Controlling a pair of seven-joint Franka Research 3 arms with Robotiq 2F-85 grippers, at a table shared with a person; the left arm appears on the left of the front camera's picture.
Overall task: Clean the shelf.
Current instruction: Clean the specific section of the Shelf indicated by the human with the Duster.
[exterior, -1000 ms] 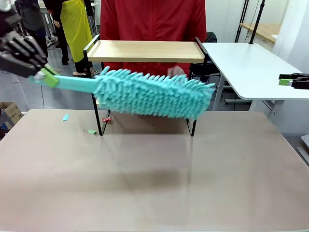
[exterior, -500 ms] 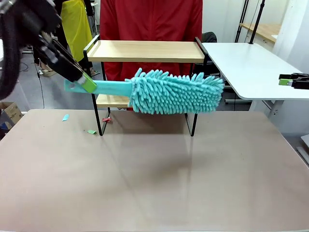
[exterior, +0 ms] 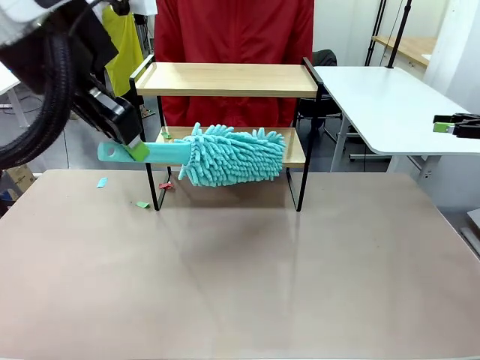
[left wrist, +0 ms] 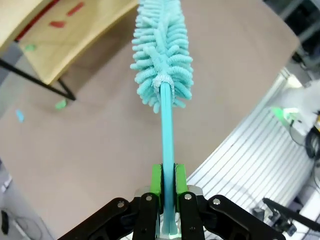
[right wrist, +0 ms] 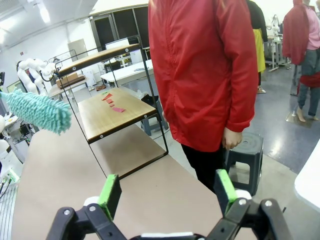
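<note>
The shelf [exterior: 225,79] stands at the far edge of the brown table [exterior: 240,292], directly in front of a person in a red jacket [exterior: 236,30], with its open side towards the robot, so both boards can be reached from this side.

The left gripper [exterior: 135,148] is pinched tight on the flat handle of a turquoise duster [exterior: 232,156]. In the left wrist view the green pads [left wrist: 156,181] press the handle from both sides near its end. Holding it that far back will let the fluffy head reach in between the two boards while the bulky arm stays outside the black frame. The head hangs level in front of the lower board, still clear of it.

Red paper scraps [right wrist: 112,103] lie on the lower board, presumably the litter to be swept off. A few green and blue scraps [exterior: 142,204] lie on the table by the shelf's left leg.

The right gripper [exterior: 452,126] hangs well off to the right with its jaws spread wide and empty, out of the duster's way.

No brand, label or writing can be read on the duster, shelf or grippers.
</note>
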